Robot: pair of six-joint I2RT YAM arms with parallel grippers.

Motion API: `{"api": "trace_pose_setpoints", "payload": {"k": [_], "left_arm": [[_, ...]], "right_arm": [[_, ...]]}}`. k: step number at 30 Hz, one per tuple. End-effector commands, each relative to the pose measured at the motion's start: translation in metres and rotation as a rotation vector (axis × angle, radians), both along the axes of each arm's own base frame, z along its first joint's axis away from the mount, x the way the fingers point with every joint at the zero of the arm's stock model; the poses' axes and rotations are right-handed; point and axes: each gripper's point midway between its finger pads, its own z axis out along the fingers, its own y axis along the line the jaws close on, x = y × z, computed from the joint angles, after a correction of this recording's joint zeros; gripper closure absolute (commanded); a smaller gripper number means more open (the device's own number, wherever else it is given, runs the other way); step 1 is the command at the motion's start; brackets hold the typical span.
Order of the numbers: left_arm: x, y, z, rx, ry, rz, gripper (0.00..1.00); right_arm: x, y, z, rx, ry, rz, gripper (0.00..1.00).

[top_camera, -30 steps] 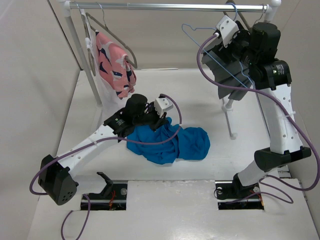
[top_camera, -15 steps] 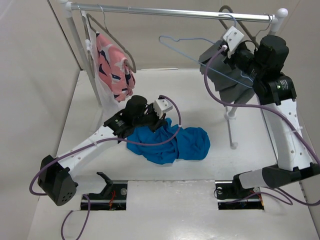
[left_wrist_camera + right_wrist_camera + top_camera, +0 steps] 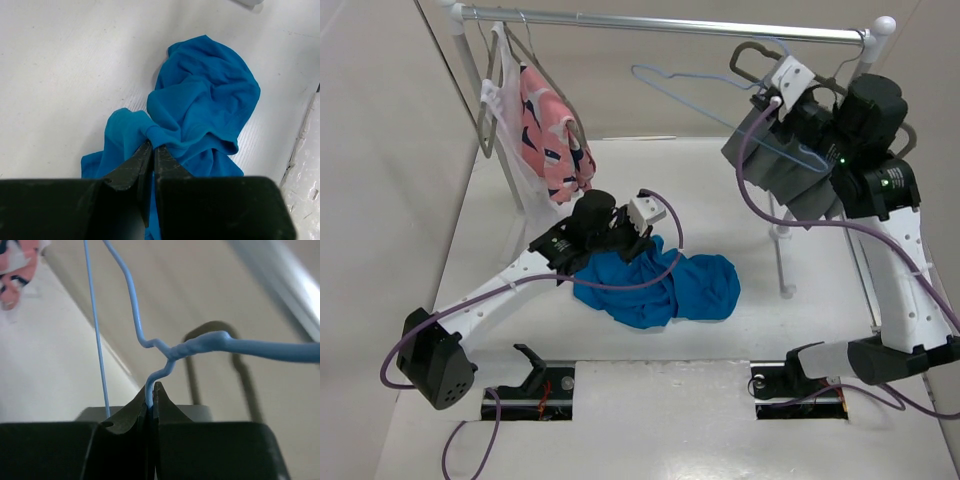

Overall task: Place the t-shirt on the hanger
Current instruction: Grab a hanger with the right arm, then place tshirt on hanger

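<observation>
White table (image 3: 650,170) with pale walls on three sides; metal rail (image 3: 660,20) runs across the far end.

Far left: pink patterned garment (image 3: 548,130) hangs from the rail, tilted, over the far-left corner of the table.

Centre-left: left gripper (image 3: 153,146) is a little above the table, jaws pressed together with a fold of the t-shirt (image 3: 200,100) pinched between the tips. The pinched fold is at the middle of the shirt's far edge. The rest of the t-shirt lies crumpled in a heap on the table, mid-table, spreading left and right from the gripper. Which part of the shirt is held cannot be told.

Centre-right: hanger (image 3: 205,342) is up in the air below the rail, lying nearly sideways, its curved end towards the left. Top view shows it apart from the rail.

Right: right gripper (image 3: 152,392) is raised near the rail, jaws clamped tight on the hanger's thin wire just beside the twisted neck. Pleated grey garment (image 3: 770,160) hangs directly under this gripper, at the right end of the rail.
</observation>
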Motion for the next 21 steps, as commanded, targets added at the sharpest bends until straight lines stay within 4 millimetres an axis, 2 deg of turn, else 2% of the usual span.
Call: {"api": "trace_pose_setpoints", "payload": {"k": [1, 4, 5, 6, 7, 8, 9, 11, 12, 13, 16, 18, 19, 20, 21], "left_arm": [[0.007, -0.008, 0.032, -0.067, -0.062, 0.009, 1.0], [0.006, -0.009, 0.027, -0.069, -0.02, 0.024, 1.0], [0.006, -0.01, 0.032, -0.082, -0.02, 0.029, 1.0], [0.006, -0.01, 0.027, -0.073, 0.001, 0.033, 1.0], [0.006, -0.01, 0.031, -0.081, 0.01, 0.039, 1.0], [0.007, -0.012, 0.032, -0.081, 0.01, 0.039, 1.0], [0.008, -0.011, 0.032, -0.082, 0.014, 0.051, 1.0], [0.006, -0.009, 0.028, -0.071, 0.038, 0.056, 1.0], [0.006, -0.009, 0.022, -0.058, 0.052, 0.057, 1.0], [0.005, -0.011, 0.015, -0.04, 0.078, 0.05, 1.0], [0.009, -0.015, 0.012, -0.022, 0.121, 0.06, 1.0], [0.017, -0.016, 0.0, 0.017, 0.181, 0.093, 1.0], [0.019, -0.017, 0.006, 0.006, 0.17, 0.093, 1.0], [0.021, -0.017, -0.002, 0.036, 0.194, 0.104, 1.0], [0.027, -0.018, 0.003, 0.037, 0.184, 0.117, 1.0]], "right_arm": [[-0.021, 0.024, 0.002, 0.018, -0.021, 0.106, 1.0], [-0.047, 0.033, -0.006, 0.021, 0.005, 0.149, 1.0], [-0.069, 0.038, -0.01, 0.028, 0.027, 0.172, 1.0], [-0.071, 0.04, -0.041, 0.026, 0.122, 0.157, 1.0], [-0.073, 0.033, -0.058, 0.028, 0.173, 0.099, 1.0], [-0.081, 0.03, -0.082, 0.018, 0.239, 0.077, 1.0], [-0.097, 0.025, -0.118, 0.027, 0.327, 0.059, 1.0], [-0.108, 0.011, -0.153, 0.053, 0.4, -0.009, 1.0], [-0.124, 0.0, -0.156, 0.09, 0.393, -0.028, 1.0], [-0.129, -0.004, -0.187, 0.094, 0.476, -0.062, 1.0], [-0.152, -0.024, -0.224, 0.087, 0.561, -0.144, 1.0], [-0.167, -0.025, -0.244, 0.085, 0.604, -0.135, 1.0], [-0.17, -0.025, -0.24, 0.091, 0.591, -0.123, 1.0], [-0.175, -0.022, -0.254, 0.094, 0.626, -0.112, 1.0], [-0.18, -0.021, -0.261, 0.091, 0.644, -0.105, 1.0]]}}
